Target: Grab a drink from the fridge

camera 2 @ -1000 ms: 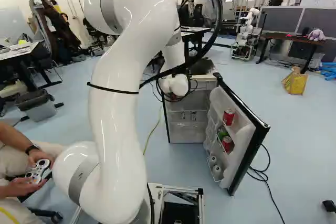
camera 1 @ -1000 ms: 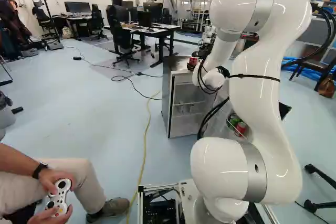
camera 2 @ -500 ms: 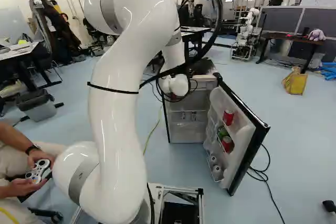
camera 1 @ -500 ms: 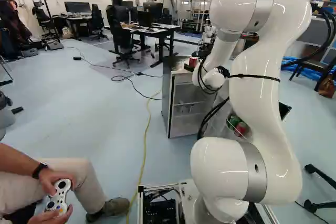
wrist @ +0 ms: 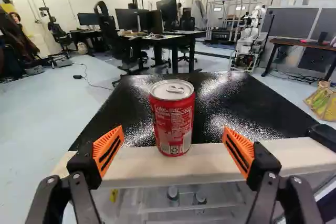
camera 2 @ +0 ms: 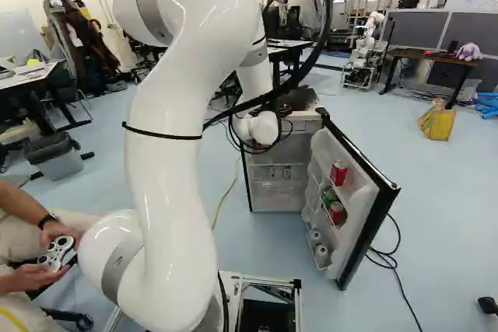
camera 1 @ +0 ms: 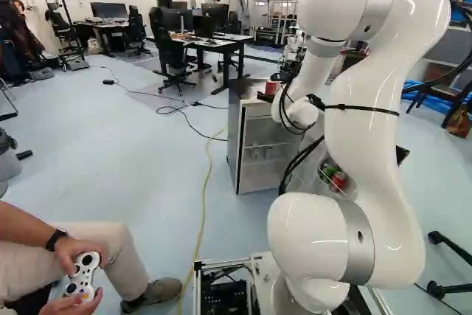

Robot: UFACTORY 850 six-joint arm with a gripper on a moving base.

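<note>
At the fridge's top, in the left base view, my gripper [camera 1: 265, 97] shows partly beside the wrist, near a red can [camera 1: 271, 88]. In the wrist view the gripper [wrist: 173, 139] stands open, its orange pads [wrist: 108, 150] wide apart. Upright on the front edge of the fridge top [wrist: 226, 103], the red can [wrist: 173, 119] is centred just ahead of the fingers, and neither pad touches it. The fridge door [camera 2: 372, 192] hangs open; its shelves hold a red can [camera 2: 338, 173], a green can [camera 2: 329, 197] and another red can [camera 2: 336, 213].
Bottles [wrist: 173, 193] stand inside the fridge below. Desks [camera 1: 221, 43] and chairs are beyond it. Another robot [camera 2: 364, 52] stands far back. A yellow cable [camera 1: 204, 204] lies on the floor. A seated person with a controller [camera 1: 82, 278] is left of the base.
A gripper finger has swung outward beside the can in the left base view. The arm's upper part has drawn up and back a little. The can stays on the fridge top; the base has not moved.
</note>
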